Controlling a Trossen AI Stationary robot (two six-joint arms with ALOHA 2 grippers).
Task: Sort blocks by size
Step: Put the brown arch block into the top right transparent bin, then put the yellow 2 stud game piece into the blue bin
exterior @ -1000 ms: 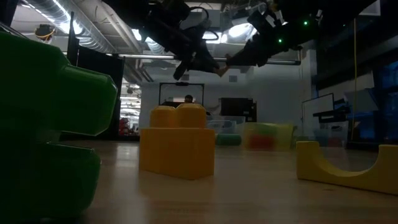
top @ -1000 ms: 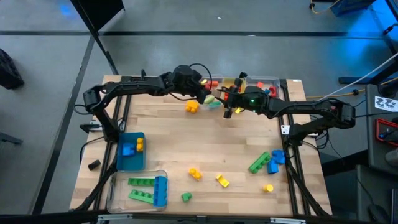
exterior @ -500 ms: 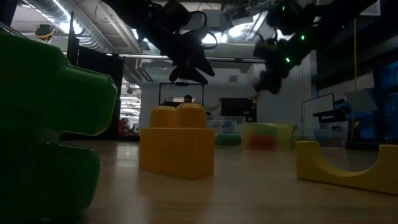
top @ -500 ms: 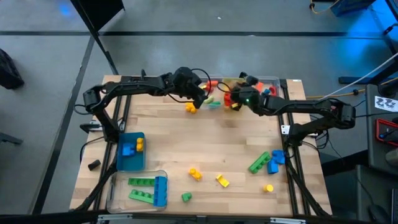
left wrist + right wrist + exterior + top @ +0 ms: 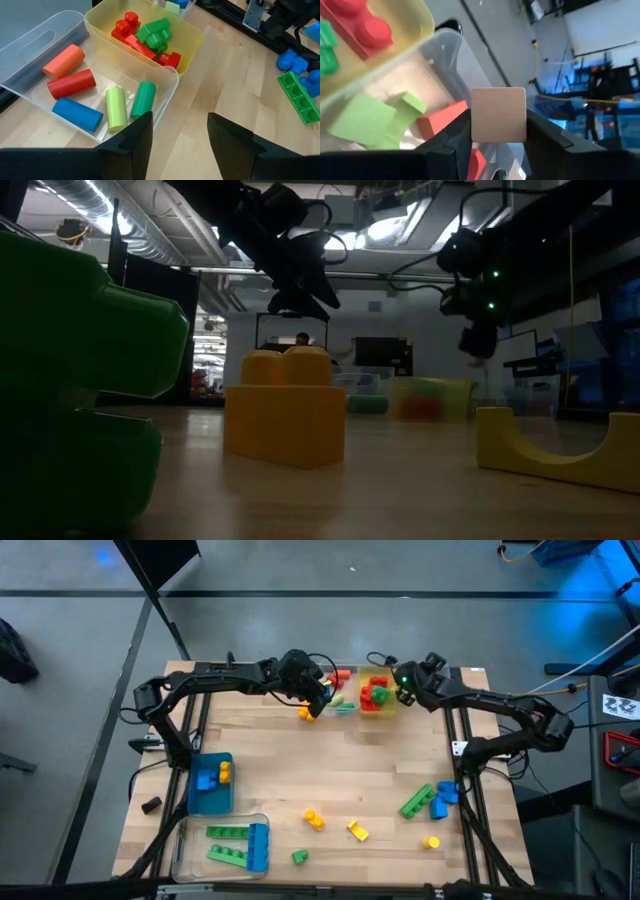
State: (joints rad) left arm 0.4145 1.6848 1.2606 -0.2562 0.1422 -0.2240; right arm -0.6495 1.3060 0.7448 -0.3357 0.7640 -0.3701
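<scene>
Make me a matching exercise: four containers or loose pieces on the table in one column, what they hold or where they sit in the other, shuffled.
Column one:
1. yellow bin
2. clear bin
3. blue bin
4. yellow arch piece

Column two:
A. coloured cylinders
B. loose on the wood at the near edge
C. red and green bricks
D. blue and yellow bricks

Pairs: 1-C, 2-A, 3-D, 4-B

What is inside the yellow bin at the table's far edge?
The yellow bin holds red bricks and a green brick piled together. Whatever lies beneath that pile is covered. The left gripper hangs open beside the clear bin next to it.
</scene>
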